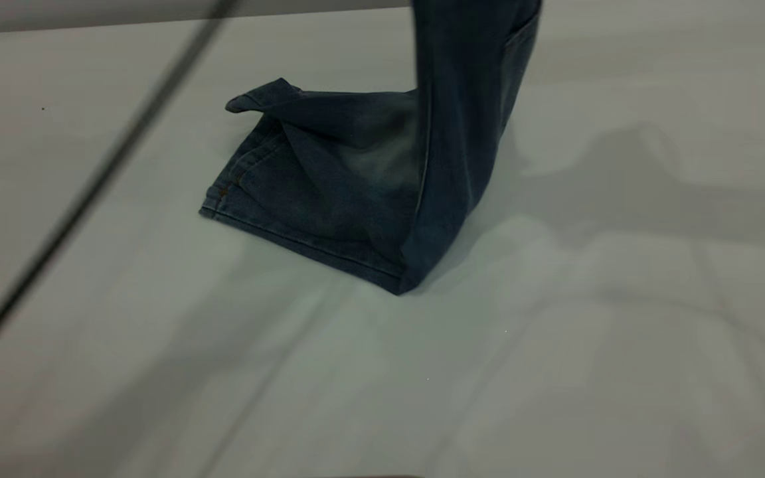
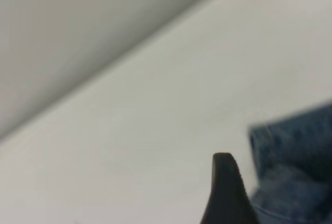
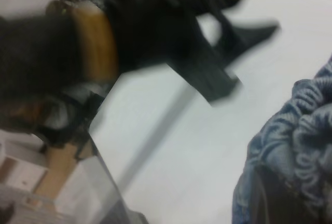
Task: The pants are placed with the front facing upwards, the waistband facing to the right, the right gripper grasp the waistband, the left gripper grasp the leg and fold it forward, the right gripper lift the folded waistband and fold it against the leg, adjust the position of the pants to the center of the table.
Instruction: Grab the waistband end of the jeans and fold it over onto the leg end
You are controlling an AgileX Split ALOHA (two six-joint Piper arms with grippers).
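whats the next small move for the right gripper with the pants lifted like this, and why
Probably carry the waistband leftward over the leg and lower it: the pants hang upright from the top, the leg end flat on the table. The left gripper is moving above the table.

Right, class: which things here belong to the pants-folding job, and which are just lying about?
Job: short blue denim pants; ruffled waistband, held up by right gripper; black wedge-shaped left gripper; white table.
Lying about: nothing on the table; the thin dark cable hangs in the air.
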